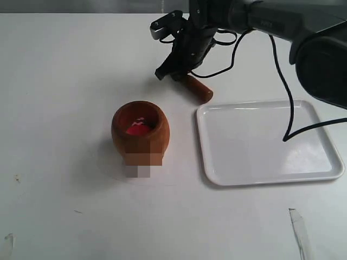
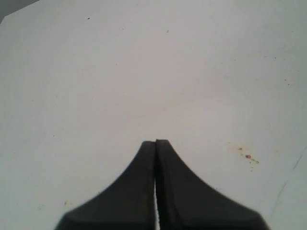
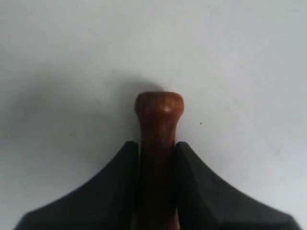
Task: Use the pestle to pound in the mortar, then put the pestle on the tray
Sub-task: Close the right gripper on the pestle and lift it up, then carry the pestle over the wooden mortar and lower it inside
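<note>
The right gripper (image 3: 157,146) is closed on the thin part of the pestle (image 3: 159,108), a finger pressed to each side of the shaft and the small knob poking out just past the tips. In the exterior view this gripper (image 1: 172,71) is at the far side of the desk (image 1: 65,70), and the pestle's thicker end (image 1: 198,90) slants down just beyond the tray's (image 1: 255,149) far left corner; whether it touches the desk cannot be told. The left gripper (image 2: 155,142) is fully closed on nothing, over bare desk. The mortar (image 1: 141,132) stands upright just left of the tray, apart from it, its inside red. The desk is plain matte white, with a few rust-brown specks (image 2: 247,155) and faint scuffs (image 1: 16,177). A black cable (image 1: 287,122) hangs over the tray. A pixelated patch (image 1: 143,161) covers the mortar's lower front, and faint lettering on the arm (image 1: 267,23) is too small to read.
</note>
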Action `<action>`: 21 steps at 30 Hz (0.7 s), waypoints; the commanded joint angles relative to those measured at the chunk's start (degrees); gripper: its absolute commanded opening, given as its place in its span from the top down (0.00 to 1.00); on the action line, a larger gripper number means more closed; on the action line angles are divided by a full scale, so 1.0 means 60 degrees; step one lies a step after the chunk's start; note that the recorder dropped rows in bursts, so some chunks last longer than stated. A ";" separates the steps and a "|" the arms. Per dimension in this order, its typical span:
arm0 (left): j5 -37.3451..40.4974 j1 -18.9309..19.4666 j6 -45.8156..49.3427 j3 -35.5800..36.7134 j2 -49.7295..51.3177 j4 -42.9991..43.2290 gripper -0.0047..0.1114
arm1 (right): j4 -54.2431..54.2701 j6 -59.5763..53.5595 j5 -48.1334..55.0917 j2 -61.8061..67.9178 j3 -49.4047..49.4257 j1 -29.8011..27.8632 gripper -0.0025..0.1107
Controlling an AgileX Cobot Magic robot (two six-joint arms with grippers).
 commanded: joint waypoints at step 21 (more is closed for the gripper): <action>-0.0029 -0.0074 -0.0078 0.0005 -0.0012 -0.0070 0.96 | 1.1978 -1.2114 -0.7085 -0.5683 0.5482 0.0155 0.98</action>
